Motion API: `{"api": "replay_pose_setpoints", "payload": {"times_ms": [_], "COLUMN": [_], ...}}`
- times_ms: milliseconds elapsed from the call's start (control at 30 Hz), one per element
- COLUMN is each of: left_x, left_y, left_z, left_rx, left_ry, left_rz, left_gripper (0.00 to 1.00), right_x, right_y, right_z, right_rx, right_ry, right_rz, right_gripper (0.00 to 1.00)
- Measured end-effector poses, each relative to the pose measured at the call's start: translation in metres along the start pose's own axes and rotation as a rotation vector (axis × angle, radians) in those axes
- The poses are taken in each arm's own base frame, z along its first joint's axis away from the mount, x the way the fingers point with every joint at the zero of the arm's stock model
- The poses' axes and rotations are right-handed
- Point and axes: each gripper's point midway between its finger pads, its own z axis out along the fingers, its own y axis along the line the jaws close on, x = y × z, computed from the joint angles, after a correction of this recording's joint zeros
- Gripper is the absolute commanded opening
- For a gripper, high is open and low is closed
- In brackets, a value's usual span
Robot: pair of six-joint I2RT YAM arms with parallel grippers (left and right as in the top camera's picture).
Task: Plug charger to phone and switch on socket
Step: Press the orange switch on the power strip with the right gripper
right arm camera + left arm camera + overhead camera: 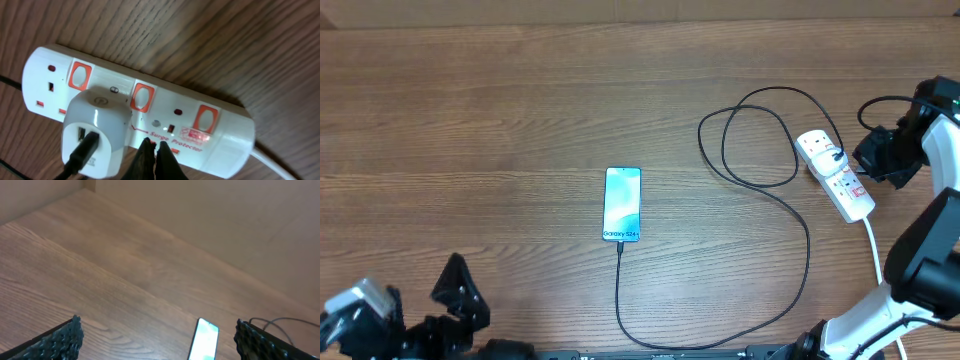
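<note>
Charger [617, 285] seemingly already in the phone [622, 204] mid bench [470, 130]; right fingers [150, 159], pressed together, near the socket [220, 135] at far right, probably to switch it on, next needing a firm push on its red switch [142, 96]; left fingers [60, 341] apart.

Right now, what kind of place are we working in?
Probably a robot test bench rather than a home: a wood-grain table, plain beige wall panels behind it, and a phone, charger cable and power strip laid out.
</note>
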Motion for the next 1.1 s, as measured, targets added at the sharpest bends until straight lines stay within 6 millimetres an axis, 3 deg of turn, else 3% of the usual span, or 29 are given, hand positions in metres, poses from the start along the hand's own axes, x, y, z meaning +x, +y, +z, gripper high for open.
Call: {"api": "replay_pose_setpoints", "payload": {"times_ms": [267, 733, 867, 1100], "left_x": [0.003, 0.05, 0.051, 0.051], "left_y": [0.008, 0.039, 0.039, 0.04], "left_z": [-0.015, -0.019, -0.019, -0.019], "left_rx": [0.022, -0.099, -0.102, -0.103], "left_ry": [-0.035, 0.157, 0.162, 0.163], "left_rz": [-0.014, 0.055, 0.053, 0.051], "left_gripper": [1.0, 1.0, 1.0, 1.0], "right_x": [0.002, -0.007, -0.008, -0.012], "right_y": [0.005, 0.012, 0.013, 0.012], "right_z": [0.017, 0.023, 0.038, 0.039], "right_rx": [-0.027, -0.054, -0.036, 0.014], "right_ry": [0.047, 0.026, 0.04, 0.015], "right_rz": [0.004, -0.005, -0.011, -0.035], "right_gripper": [0.04, 0.04, 0.04, 0.04]}}
